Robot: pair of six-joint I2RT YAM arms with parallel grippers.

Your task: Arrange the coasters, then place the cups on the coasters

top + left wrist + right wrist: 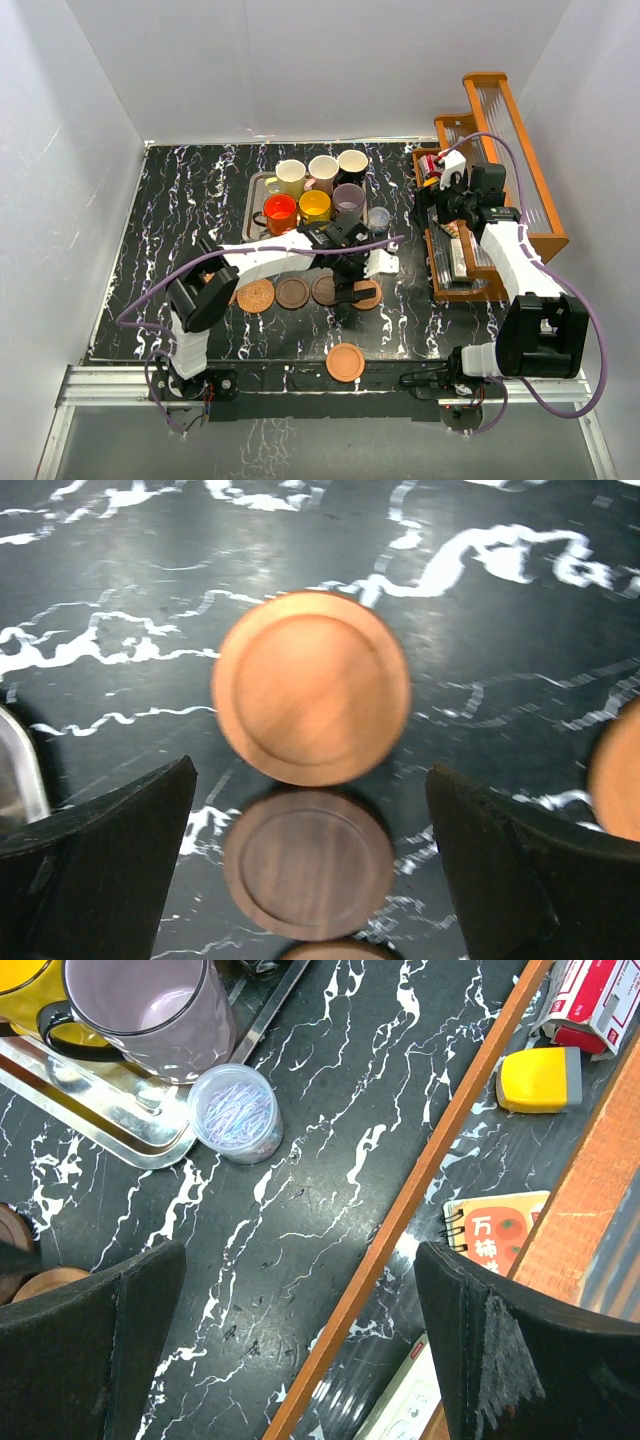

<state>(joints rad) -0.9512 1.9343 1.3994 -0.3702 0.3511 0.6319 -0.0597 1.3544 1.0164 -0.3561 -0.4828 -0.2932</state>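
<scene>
Left gripper (310,770) spread wide over the orange wood coaster (310,685), holding nothing — right gripper (300,1255) spread too, empty, near the tray (118,1125)

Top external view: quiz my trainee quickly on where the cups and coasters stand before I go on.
1. True or false: all six cups stand on the steel tray.
2. Which coaster lies alone by the near edge of the table, apart from the row of coasters? A woven wicker; B smooth orange-brown wood; C dark wood.
3. Fill in: the left end effector and the right end effector are both ____, holding nothing.
Key: 1 true. 2 B, the lone coaster. 3 open.
</scene>
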